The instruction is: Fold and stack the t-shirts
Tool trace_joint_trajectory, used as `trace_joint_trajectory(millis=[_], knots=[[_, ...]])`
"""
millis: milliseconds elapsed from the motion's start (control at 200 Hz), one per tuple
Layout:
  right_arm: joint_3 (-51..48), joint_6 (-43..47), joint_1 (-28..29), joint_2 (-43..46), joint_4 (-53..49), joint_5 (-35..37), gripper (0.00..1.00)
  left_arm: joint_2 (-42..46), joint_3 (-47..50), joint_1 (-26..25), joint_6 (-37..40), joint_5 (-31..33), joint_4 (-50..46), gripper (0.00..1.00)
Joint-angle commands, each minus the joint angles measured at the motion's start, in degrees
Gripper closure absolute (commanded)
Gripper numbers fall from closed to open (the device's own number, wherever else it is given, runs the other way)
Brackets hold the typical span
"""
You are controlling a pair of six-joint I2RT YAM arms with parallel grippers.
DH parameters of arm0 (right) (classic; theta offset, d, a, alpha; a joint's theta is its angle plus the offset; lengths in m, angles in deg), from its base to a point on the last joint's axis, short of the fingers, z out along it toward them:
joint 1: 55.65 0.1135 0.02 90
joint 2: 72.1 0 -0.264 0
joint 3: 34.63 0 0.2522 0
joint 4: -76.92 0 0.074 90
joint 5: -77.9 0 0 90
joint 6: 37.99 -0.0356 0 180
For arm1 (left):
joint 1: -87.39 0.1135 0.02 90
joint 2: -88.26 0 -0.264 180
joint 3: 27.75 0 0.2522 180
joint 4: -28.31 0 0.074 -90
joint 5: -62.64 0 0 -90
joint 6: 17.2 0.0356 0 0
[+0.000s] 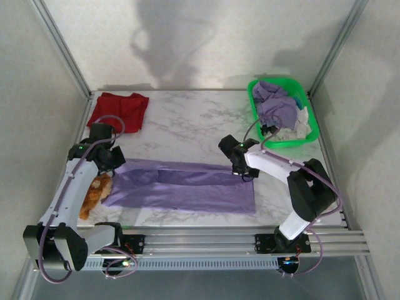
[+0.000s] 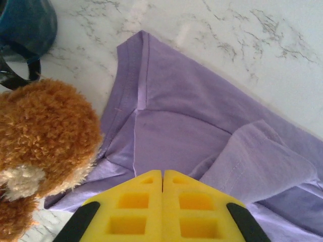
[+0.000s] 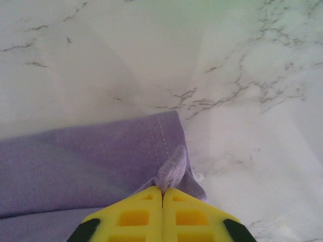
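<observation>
Lab cell; aluminium frame (image 1: 206, 240), marble table (image 1: 187, 125)

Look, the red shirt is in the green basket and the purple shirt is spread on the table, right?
Not quite. The red shirt lies on the table at its far left corner, not in the green basket, as the top external view shows. The purple shirt is spread on the table.

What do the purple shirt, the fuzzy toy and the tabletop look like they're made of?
The purple t-shirt: soft matte knit fabric, likely cotton; stitched hems and limp folds show. The fuzzy toy: curly brown plush pile. The tabletop: smooth white surface with grey veins, marble or a marble-look laminate; cannot tell which.
</observation>
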Motion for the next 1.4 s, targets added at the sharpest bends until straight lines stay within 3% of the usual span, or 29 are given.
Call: trace_joint_trajectory(millis=[0, 330, 536, 631, 676, 806, 956, 1167, 1277, 1397], knots=[[-2.2, -0.7, 0.6, 1.5, -2.2, 0.8, 1.00, 1.3, -1.1, 0.6, -1.5, 2.2, -3.8, 1.00], [-4.7, -0.2, 1.0, -0.5, -1.3, -2.5, 0.97, 3.6, 2.2, 0.6, -2.6, 2.5, -5.5, 1.00], [-4.5, 0.1, 1.3, 0.7, -2.6, -3.3, 0.84, 5.5, 6.5, 0.2, -3.7, 1.0, -6.6, 1.00], [-5.0, -1.0, 1.2, 3.6, -4.1, -2.4, 0.70, 5.5, 6.1, 0.1, -3.8, 1.5, -8.0, 1.00], [-5.3, -1.3, 1.3, 5.0, -4.9, -1.9, 0.67, 5.3, 6.2, 0.0, -3.9, -0.1, -8.1, 0.86], [-5.0, -1.4, 1.3, 9.0, -6.5, -1.3, 0.62, 3.9, 5.4, -1.3, -4.6, 0.9, -9.7, 0.64], [-2.9, -0.4, 0.7, 10.1, -7.4, -1.0, 0.62, 3.3, 3.4, -2.8, -5.0, 3.4, -11.7, 0.59], [0.1, 3.2, -1.1, 7.0, -3.7, -5.0, 0.63, 0.7, 4.5, -6.2, -6.8, -7.3, 0.0, 0.63], [1.0, 3.6, -1.2, 5.9, -2.3, -6.8, 0.63, -4.1, 5.1, -9.9, -7.9, -8.5, 6.7, 0.63], [1.5, 4.0, -1.2, 5.0, -2.5, -7.5, 0.64, -8.3, 5.2, -11.5, -8.0, -8.3, 12.8, 0.56]])
